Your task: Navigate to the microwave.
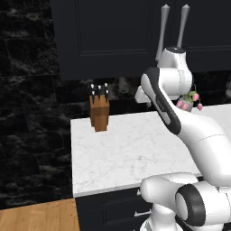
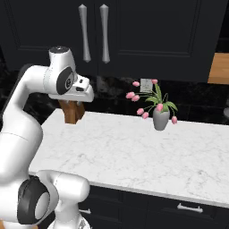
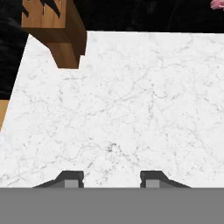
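The robot stands in front of a white marble worktop [image 1: 122, 153]. The gripper [image 3: 111, 177] hangs above the worktop with its two tips spread apart and nothing between them. A brown wooden knife block [image 1: 99, 113] stands on the worktop near its back left corner, with dark knife handles sticking up from the top. A small grey vase of pink flowers [image 2: 159, 114] stands on the worktop too, near the back wall and well to the right of the knife block. Dark cupboard doors [image 2: 134, 31] with long silver handles [image 2: 105, 33] hang above the worktop. A bit of wooden floor [image 1: 38, 216] shows past the left end of the worktop. I cannot see the microwave here.
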